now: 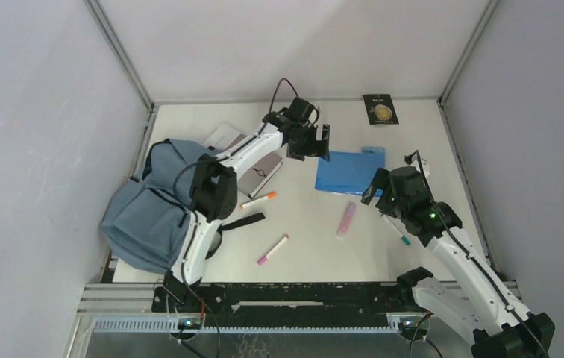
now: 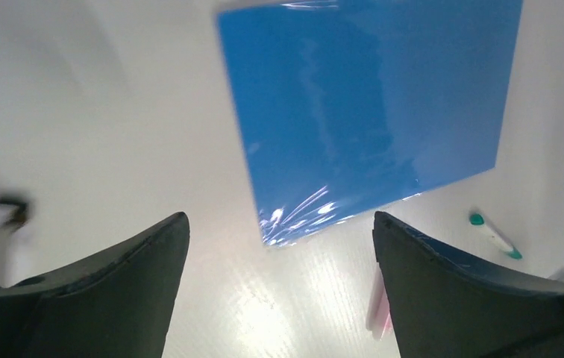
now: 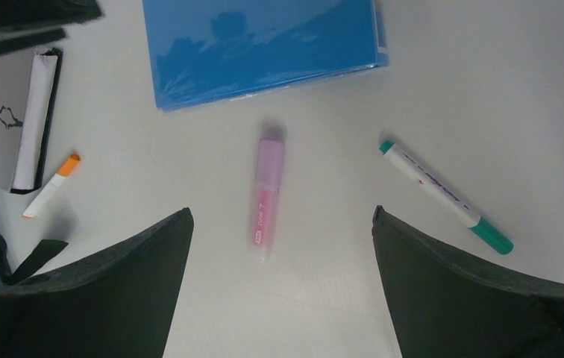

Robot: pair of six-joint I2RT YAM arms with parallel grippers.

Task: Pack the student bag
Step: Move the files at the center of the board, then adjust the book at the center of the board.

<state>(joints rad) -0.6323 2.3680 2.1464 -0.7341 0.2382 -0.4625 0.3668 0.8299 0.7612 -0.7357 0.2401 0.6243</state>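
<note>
Jaws first: our left jaws and right jaws are wide apart and hold nothing. Our student bag point(image 1: 145, 216) slumps at the left edge of the surface point(image 1: 309, 224), by its near corner. We think the blue folder point(image 2: 368, 112) is next: the left jaws hang over its corner. It lies flat, so we should come down at its edge and pinch slowly

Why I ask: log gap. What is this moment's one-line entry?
left jaws open, by blue folder | right jaws open, over pink highlighter | student bag at left
</note>
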